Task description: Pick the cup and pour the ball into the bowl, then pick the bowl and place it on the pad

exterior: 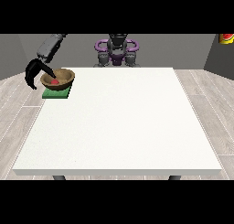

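White table [123, 127] bare across middle and right; bowl [58, 78] on pad [55, 94] blocks far-left corner

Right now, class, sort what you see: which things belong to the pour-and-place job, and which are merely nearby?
Belonging to the job:
wooden bowl
red ball inside it
green pad beneath the bowl
hand at the view's left

Merely nearby:
red and yellow object at the top right corner

No cup is visible.

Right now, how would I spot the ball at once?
Start at the white table and go to its far corner at the view's left, where a green pad lies. A brown wooden bowl sits on it, beside a black hand. The ball is the small red thing inside the bowl.
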